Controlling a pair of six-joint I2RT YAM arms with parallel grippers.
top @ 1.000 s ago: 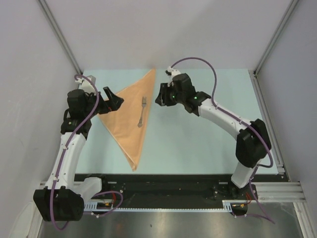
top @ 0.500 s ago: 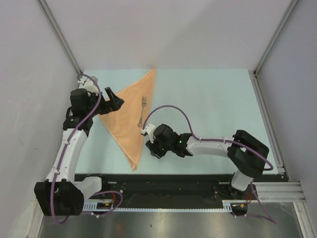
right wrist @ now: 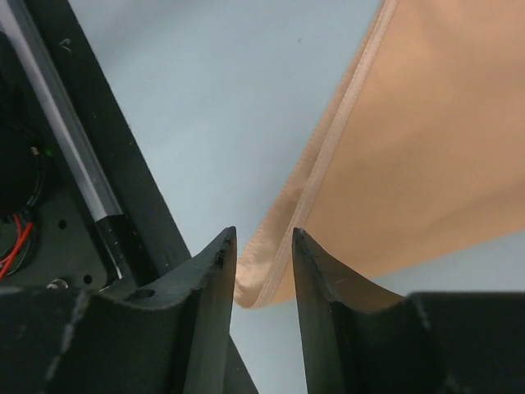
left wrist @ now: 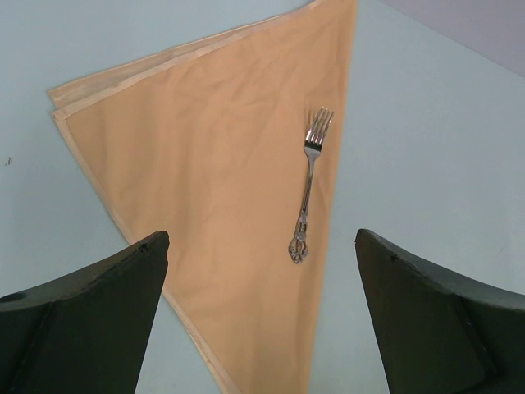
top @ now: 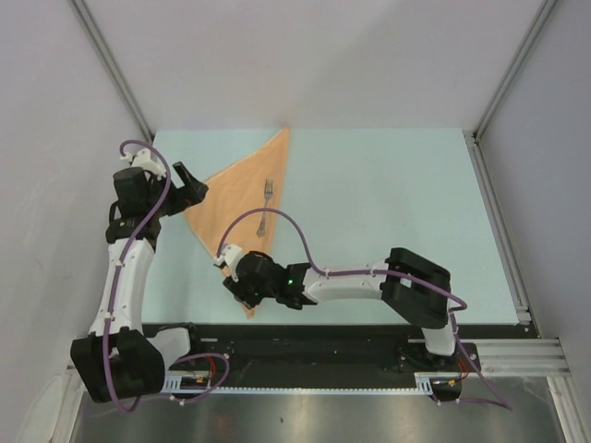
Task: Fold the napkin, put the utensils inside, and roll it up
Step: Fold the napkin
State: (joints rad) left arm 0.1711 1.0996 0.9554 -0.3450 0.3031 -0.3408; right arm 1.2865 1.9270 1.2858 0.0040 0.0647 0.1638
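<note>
Right wrist: napkin [right wrist: 410, 148] corner under hand [right wrist: 261, 238]

The pale blue-green surface [top: 388, 212] carries the napkin [top: 242, 198], folded flat into a triangle (doubled hems show along its edges). Its near tip shows in the gap between the right fingers [right wrist: 209, 283]. Its broad part spreads ahead of the left fingers [left wrist: 90, 304].

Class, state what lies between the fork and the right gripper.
Only bare napkin, from the fork to the right gripper at its near corner; the top view shows it.
</note>
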